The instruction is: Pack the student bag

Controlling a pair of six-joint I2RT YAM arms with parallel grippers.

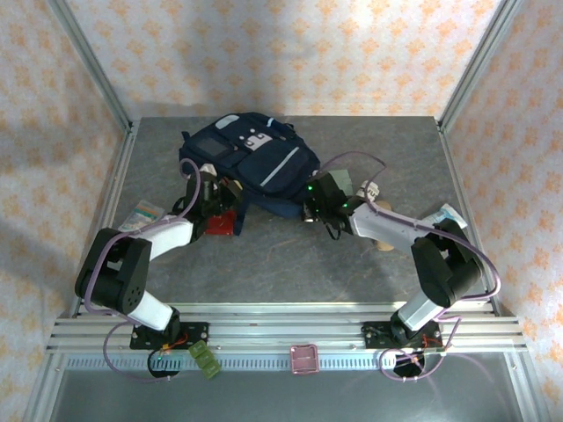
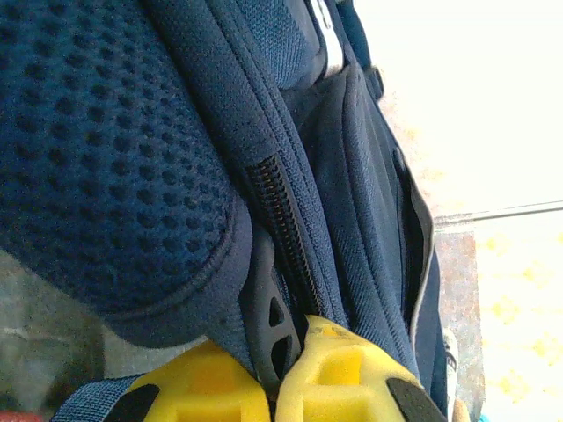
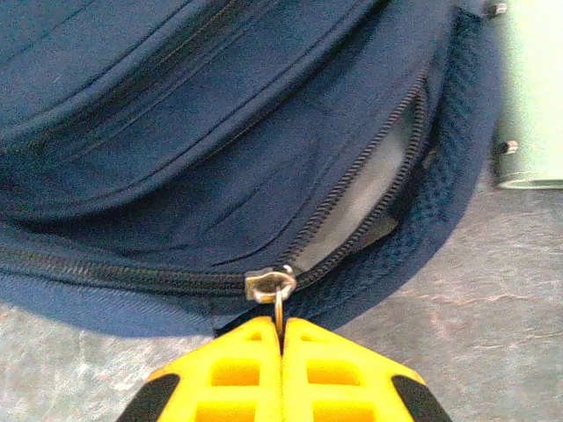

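Observation:
The student bag (image 1: 251, 163), navy with pale stripes and patches, lies at the back middle of the table. My left gripper (image 1: 214, 207) is at its near left corner. In the left wrist view the gripper (image 2: 283, 352) is shut on a dark grey pull tab (image 2: 268, 316) beside the bag's zipper (image 2: 281, 207). My right gripper (image 1: 310, 209) is at the bag's near right edge. In the right wrist view the gripper (image 3: 281, 327) is shut on the ring of the metal zipper slider (image 3: 270, 284). To the right of the slider the zip gapes open (image 3: 369, 189), showing grey lining.
A red flat item (image 1: 224, 221) lies just near my left gripper. A small packet (image 1: 141, 215) sits at the table's left edge, another packet (image 1: 449, 214) at the right. A pale green object (image 3: 532, 88) lies next to the bag's right end. Metal frame posts stand at the corners.

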